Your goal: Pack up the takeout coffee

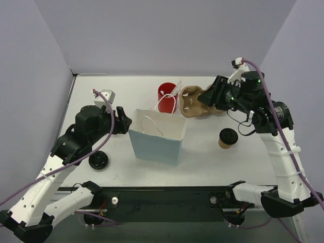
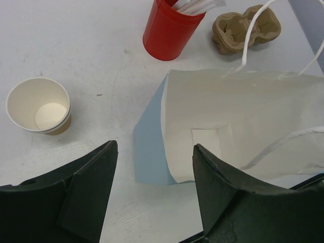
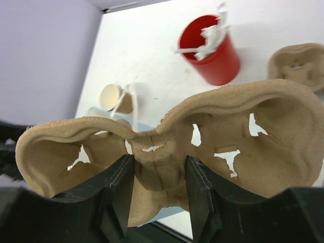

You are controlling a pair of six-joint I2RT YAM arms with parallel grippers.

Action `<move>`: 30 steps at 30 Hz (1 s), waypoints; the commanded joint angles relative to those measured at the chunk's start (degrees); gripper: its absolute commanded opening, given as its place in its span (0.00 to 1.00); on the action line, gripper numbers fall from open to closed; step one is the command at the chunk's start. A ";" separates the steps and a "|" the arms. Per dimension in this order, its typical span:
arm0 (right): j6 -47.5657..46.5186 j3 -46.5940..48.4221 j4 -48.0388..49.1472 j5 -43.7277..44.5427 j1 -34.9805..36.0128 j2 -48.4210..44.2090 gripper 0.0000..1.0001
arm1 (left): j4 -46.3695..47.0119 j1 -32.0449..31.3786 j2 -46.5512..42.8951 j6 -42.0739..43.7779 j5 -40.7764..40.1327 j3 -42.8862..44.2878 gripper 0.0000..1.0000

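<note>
The takeout coffee [image 1: 228, 137], a small brown cup with a black lid, stands upright on the table right of the open light-blue paper bag [image 1: 157, 137]. It shows only in the top view. My right gripper [image 1: 209, 97] is shut on the middle rib of a brown pulp cup carrier [image 3: 167, 147] and holds it in the air behind the bag's right corner, above and behind the coffee. My left gripper [image 2: 154, 149] is open and empty, high beside the bag's left side [image 2: 238, 126].
A red cup with white stirrers [image 1: 167, 96] stands behind the bag. A second pulp carrier [image 3: 299, 62] lies on the table near it. A lidless paper cup [image 2: 39, 105] stands at the left. A loose black lid [image 1: 97, 160] lies near the front left.
</note>
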 commanded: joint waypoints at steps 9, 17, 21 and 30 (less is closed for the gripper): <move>24.14 -5.87 15.82 6.68 23.24 -5.90 0.40 | 2.44 0.30 -3.65 -4.65 -1.56 -3.05 0.70; 31.96 -8.86 21.98 14.51 28.17 -5.11 0.39 | 1.67 0.30 -6.02 -9.73 -2.34 -2.88 0.67; 33.72 -8.68 21.46 16.17 28.17 -4.23 0.39 | 0.61 0.30 -6.20 -12.02 -1.74 -0.69 0.67; 40.14 -11.76 23.47 19.26 28.17 -3.44 0.39 | -2.99 0.65 0.74 -16.77 -0.86 5.82 0.68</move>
